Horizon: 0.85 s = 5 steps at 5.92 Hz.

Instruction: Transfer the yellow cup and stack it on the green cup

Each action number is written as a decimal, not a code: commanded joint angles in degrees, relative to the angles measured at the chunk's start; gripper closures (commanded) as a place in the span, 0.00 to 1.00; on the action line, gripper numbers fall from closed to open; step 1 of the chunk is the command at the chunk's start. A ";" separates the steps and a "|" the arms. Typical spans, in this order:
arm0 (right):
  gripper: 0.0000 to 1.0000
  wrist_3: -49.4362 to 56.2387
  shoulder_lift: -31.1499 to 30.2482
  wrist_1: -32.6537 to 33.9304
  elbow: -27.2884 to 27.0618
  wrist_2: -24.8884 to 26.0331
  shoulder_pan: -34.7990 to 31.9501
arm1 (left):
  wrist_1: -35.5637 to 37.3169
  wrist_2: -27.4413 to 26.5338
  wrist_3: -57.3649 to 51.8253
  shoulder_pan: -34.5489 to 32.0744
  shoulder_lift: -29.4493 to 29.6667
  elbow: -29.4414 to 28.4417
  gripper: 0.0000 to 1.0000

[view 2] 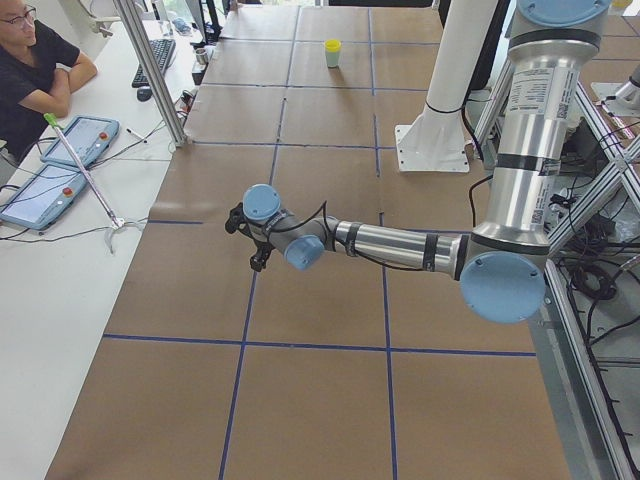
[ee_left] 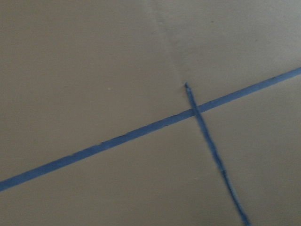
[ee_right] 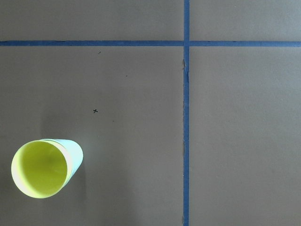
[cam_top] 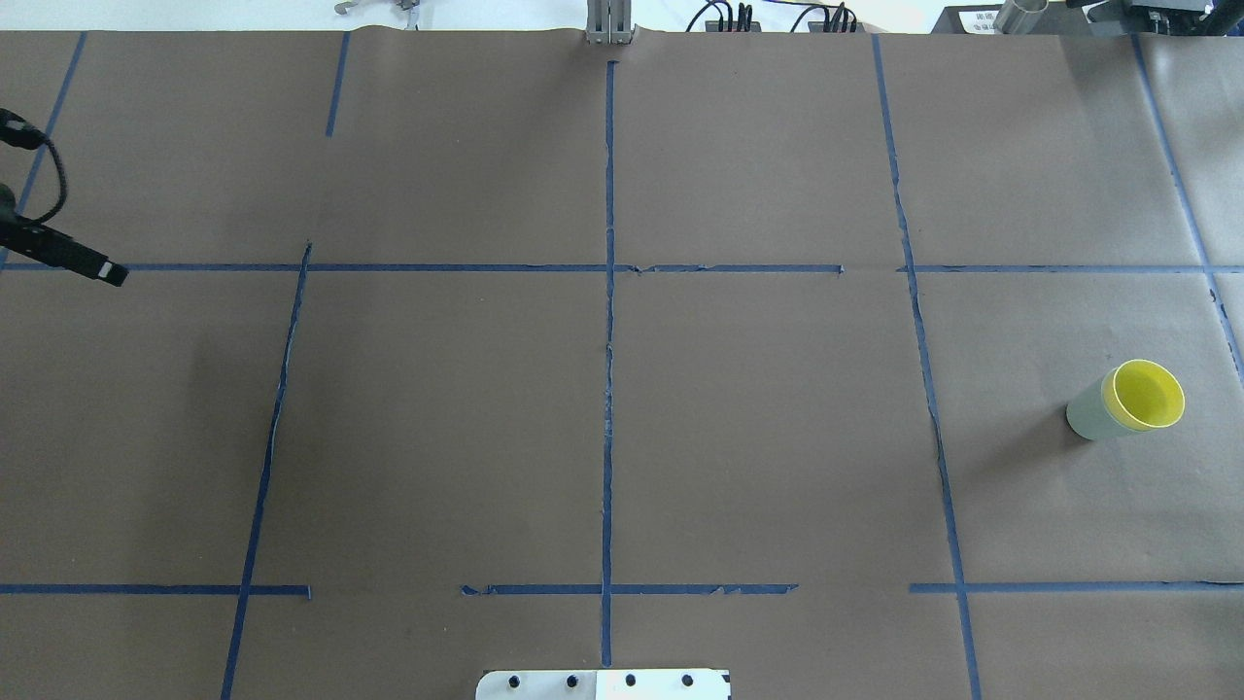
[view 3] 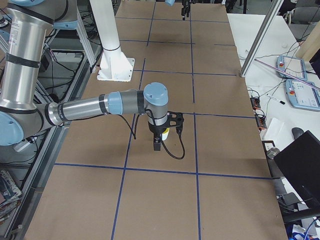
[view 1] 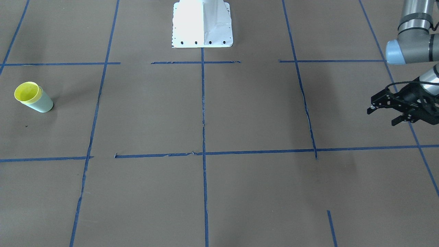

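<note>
The yellow cup [view 1: 27,92] sits nested inside the green cup [view 1: 43,103], and the pair stands upright on the table's far right side. The pair also shows in the overhead view, yellow cup [cam_top: 1149,394] in green cup [cam_top: 1088,413], and in the right wrist view [ee_right: 40,168]. My left gripper [view 1: 383,116] is open and empty, hovering far off at the table's left side. My right gripper [view 3: 158,144] shows only in the exterior right view, above the table by the cups. It is open.
The white robot base [view 1: 202,24] stands at the middle of the table's robot side. Blue tape lines [cam_top: 608,292] divide the brown table cover into squares. An operator [view 2: 30,60] sits at a side bench with tablets [view 2: 60,160], beyond a metal post [view 2: 150,70].
</note>
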State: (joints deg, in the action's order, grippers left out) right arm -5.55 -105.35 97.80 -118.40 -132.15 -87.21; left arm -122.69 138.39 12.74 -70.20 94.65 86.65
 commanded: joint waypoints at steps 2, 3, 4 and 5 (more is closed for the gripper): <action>0.00 0.89 -0.12 0.02 0.54 0.22 -0.15 | 2.97 0.39 -10.85 -9.57 -4.89 -1.31 0.01; 0.00 0.89 0.14 0.11 1.06 0.22 -0.15 | 5.33 0.31 -14.03 -11.78 -5.70 -1.48 0.01; 0.00 0.89 0.23 0.11 1.41 0.14 -0.15 | 12.06 -1.52 -22.59 -15.89 -6.14 -1.04 0.01; 0.00 0.89 0.15 0.11 2.03 -0.21 -0.15 | 17.52 -7.20 -25.28 -19.33 -5.97 -0.34 0.01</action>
State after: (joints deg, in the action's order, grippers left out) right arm -4.66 -105.19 97.90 -116.92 -132.10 -87.36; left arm -110.68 135.56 -8.43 -85.98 88.76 85.72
